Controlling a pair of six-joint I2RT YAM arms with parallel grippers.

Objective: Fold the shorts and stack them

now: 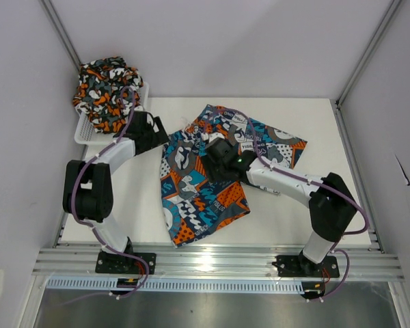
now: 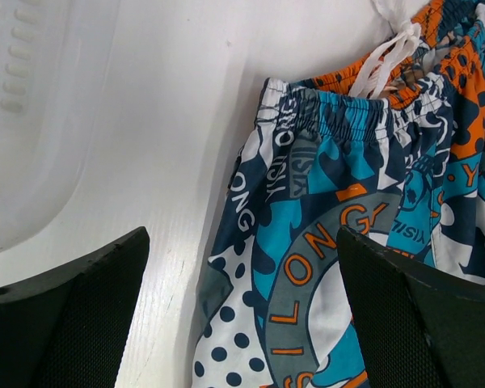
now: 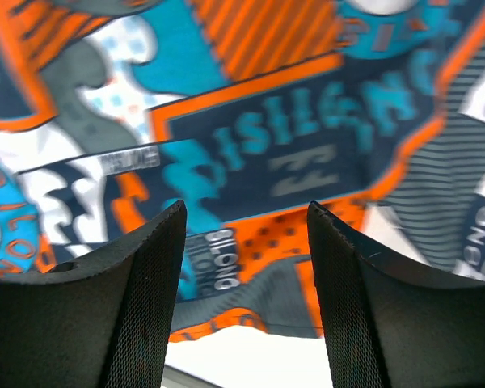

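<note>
jaws apart and empty, the left gripper (image 2: 242,242) hangs by the patchwork shorts (image 1: 191,198) at their waistband, the right gripper (image 3: 244,218) over their middle, camouflage shorts (image 1: 106,89) bunched in the basket (image 1: 82,131).

Patchwork shorts (image 1: 191,198) spread — camouflage shorts (image 1: 106,92) in basket (image 1: 84,131)

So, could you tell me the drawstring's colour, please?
The drawstring is white, clearest in left wrist view.

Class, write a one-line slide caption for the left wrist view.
Open left gripper poised over the patchwork shorts near the waistband; basket at upper left.
</note>
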